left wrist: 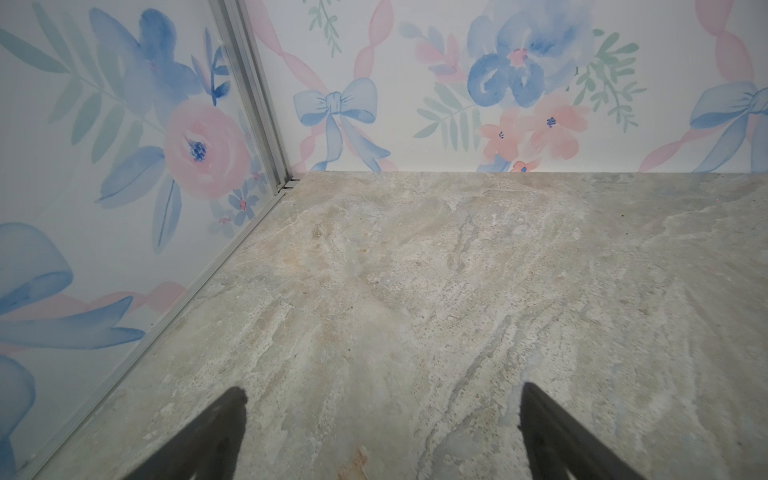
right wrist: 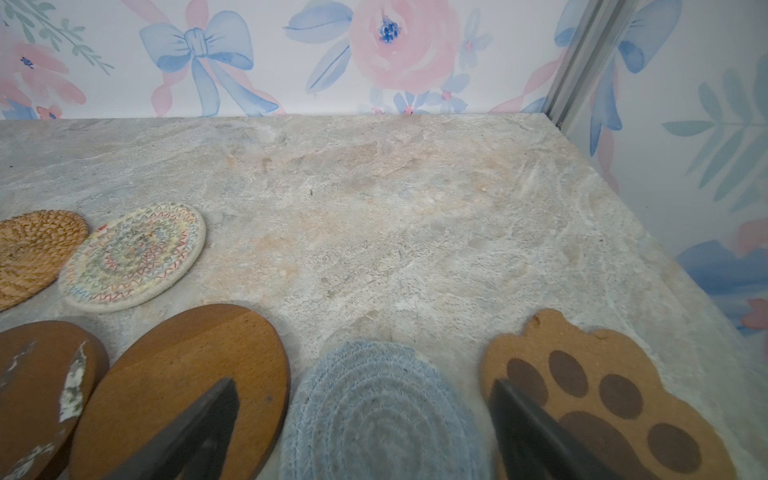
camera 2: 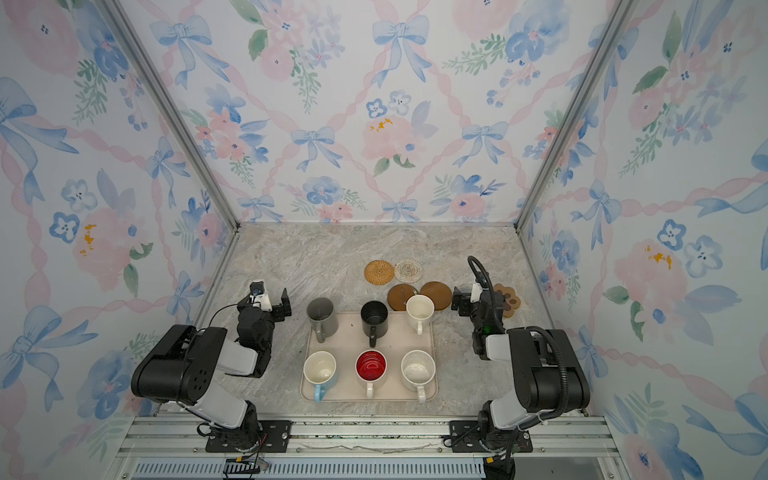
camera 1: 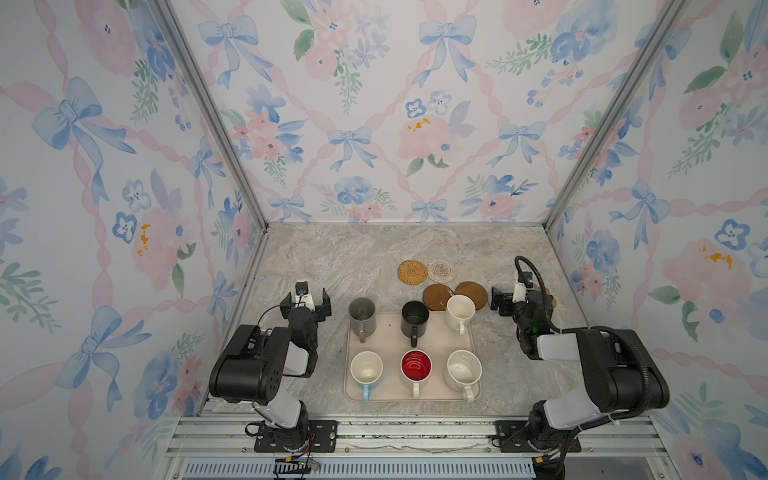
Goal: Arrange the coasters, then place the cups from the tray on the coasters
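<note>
While the grey-beige stone counter (camera 1: 332,257) carries the beige rounded-rectangle tray (camera 1: 436,338) at its 6 o'clock, the left hand (left wrist: 382,392) hangs open at the tray's 10 o'clock and the right hand (right wrist: 363,388) likewise at 2 o'clock. Six handled mugs (camera 1: 416,366) stand on the tray. At its 1 o'clock lie a tan rattan round coaster (camera 1: 412,272), a pale woven round (camera 1: 441,270), two dark brown discs (camera 1: 471,294), a brown paw-shaped mat (camera 2: 508,300) and, beneath the right hand, a light blue-grey woven round (right wrist: 382,415).
</note>
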Action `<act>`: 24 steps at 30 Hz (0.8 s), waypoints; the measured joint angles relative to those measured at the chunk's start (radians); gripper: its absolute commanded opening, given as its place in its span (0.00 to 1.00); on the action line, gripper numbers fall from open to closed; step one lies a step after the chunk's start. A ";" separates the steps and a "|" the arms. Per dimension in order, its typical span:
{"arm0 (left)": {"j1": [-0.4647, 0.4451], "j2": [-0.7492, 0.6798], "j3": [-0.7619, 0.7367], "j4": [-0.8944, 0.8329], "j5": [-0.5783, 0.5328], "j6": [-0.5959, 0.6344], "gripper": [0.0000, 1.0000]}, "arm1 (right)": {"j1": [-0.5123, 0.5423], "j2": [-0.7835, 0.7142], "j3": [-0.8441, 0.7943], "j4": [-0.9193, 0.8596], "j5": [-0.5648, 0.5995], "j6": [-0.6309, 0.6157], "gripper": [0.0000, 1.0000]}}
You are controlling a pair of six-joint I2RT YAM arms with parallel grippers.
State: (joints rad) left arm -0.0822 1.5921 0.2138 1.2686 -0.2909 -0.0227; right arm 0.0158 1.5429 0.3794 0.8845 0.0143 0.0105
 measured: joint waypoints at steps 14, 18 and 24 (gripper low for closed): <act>0.000 0.000 0.000 0.000 0.000 0.000 0.98 | 0.000 0.000 0.000 0.000 0.000 0.000 0.97; 0.000 0.000 0.000 0.000 0.000 0.000 0.98 | 0.000 0.000 0.000 0.000 0.000 0.000 0.97; -0.001 -0.028 0.013 -0.056 -0.002 0.000 0.98 | 0.000 0.000 0.000 0.000 0.000 0.000 0.97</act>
State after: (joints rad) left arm -0.0830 1.5639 0.2264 1.2121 -0.2924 -0.0223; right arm 0.0158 1.5429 0.3794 0.8845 0.0147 0.0105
